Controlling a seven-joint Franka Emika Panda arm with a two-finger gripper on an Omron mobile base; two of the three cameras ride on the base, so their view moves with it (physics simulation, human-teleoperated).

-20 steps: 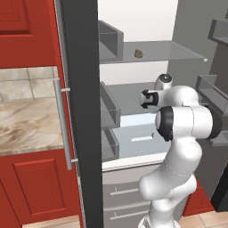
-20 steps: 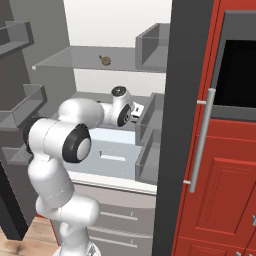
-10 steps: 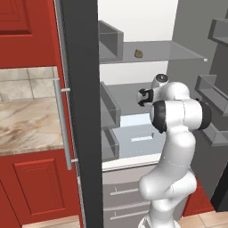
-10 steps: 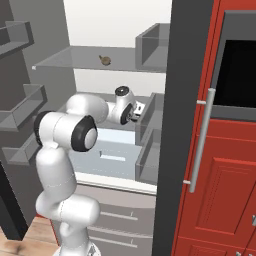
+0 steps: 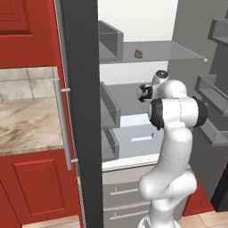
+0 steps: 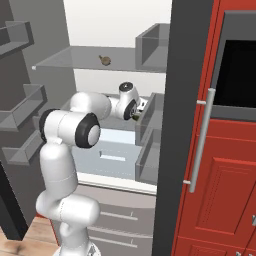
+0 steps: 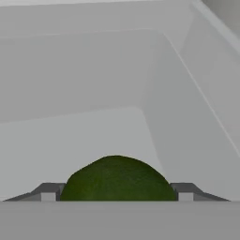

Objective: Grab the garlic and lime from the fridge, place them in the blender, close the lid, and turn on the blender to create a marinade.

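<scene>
The lime [image 7: 116, 178] is what I see first in my hand view: a dark green rounded thing low in the picture, sitting between the two dark finger tips [image 7: 47, 191] of the gripper [image 7: 116, 197]. One tip stands at each side of it, very near to its skin, but I cannot tell if they really touch it. So I also cannot tell whether the pincer is clamped on the lime or only placed around it with the jaws wide. Behind the lime I see the pale grey floor and walls of a compartment inside the fridge [image 5: 80, 89].

In the left base view the arm reaches from the lower right into the open fridge, and the gripper [image 5: 143, 93] is at the middle shelf [image 5: 124, 91], below the glass shelf [image 5: 151, 52]. On this upper shelf lies a small brownish thing, I believe the garlic [image 5: 138, 54], well apart from the hand. In the right base view the gripper [image 6: 137, 111] is just beside a grey bin [image 6: 150, 115] at the right side of the fridge, and the garlic [image 6: 104, 60] is above it. The pale bluish drawer [image 5: 133, 136] is under the arm.
</scene>
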